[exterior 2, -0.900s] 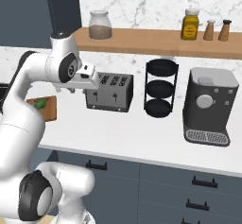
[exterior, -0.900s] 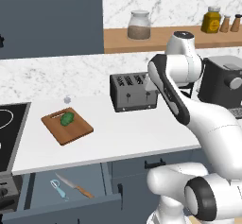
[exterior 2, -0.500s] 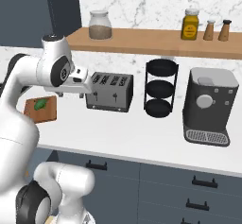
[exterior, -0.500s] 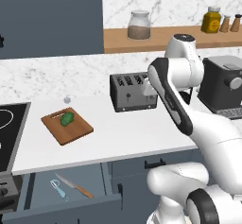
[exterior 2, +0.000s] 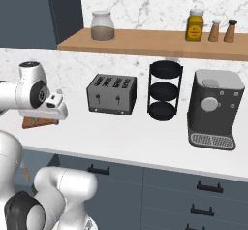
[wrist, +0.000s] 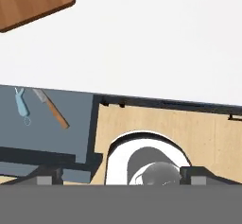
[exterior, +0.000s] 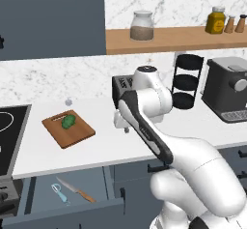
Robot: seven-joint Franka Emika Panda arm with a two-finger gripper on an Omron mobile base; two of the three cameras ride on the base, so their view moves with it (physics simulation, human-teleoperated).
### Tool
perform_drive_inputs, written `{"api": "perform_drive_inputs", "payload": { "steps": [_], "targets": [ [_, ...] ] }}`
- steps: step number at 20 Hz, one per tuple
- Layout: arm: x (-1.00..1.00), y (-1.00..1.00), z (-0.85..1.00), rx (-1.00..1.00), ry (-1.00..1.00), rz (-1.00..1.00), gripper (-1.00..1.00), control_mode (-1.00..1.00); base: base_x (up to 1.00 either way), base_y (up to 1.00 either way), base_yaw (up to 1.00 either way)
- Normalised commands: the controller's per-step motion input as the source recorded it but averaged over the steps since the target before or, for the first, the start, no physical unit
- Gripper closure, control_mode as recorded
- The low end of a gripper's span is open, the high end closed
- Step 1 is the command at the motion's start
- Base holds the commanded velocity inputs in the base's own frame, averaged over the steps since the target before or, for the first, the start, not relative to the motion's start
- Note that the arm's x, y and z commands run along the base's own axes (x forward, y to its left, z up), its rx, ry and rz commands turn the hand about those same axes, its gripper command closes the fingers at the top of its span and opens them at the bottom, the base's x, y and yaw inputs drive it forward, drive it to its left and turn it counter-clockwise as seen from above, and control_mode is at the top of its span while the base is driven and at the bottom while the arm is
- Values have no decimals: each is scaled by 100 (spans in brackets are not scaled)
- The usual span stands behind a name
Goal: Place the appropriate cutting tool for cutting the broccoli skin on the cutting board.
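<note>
The knife [exterior: 75,190], with its silver blade and light brown handle, lies in the open drawer [exterior: 38,196] under the counter, next to the light-blue peeler [exterior: 59,193]. The hand view looks down on the knife [wrist: 51,108] and the peeler [wrist: 20,106]. The reddish-brown cutting board [exterior: 67,129] rests on the counter at the left with the small green broccoli [exterior: 68,121] on it. My gripper [exterior: 124,126] hangs over the counter right of the board, pointing down. Its fingertips [wrist: 49,176] stand wide apart with nothing between them, so my gripper [wrist: 122,178] is open.
A dark toaster [exterior 2: 111,94] stands behind the hand, with a black tiered rack [exterior 2: 163,90] and a coffee machine [exterior 2: 213,107] to its right. A cooktop [exterior: 9,126] lies left of the board. Jars and shakers sit on the wooden shelf [exterior 2: 145,37].
The arm has swung left and down from in front of the toaster, bringing the hand low over the counter's front part. The board, broccoli and knife have not moved.
</note>
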Motion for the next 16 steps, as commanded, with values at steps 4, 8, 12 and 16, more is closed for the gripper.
{"api": "perform_drive_inputs", "payload": {
  "steps": [4,8,12,16],
  "targets": [
    [-53,95,-100,2,17,4,-100,-100,0,0,0],
    [-9,97,-81,0,16,13,-100,-100,0,0,0],
    [0,100,-97,0,4,1,-100,-100,0,0,0],
    [0,75,-66,-11,0,-17,-100,-100,0,0,0]
  ]
}}
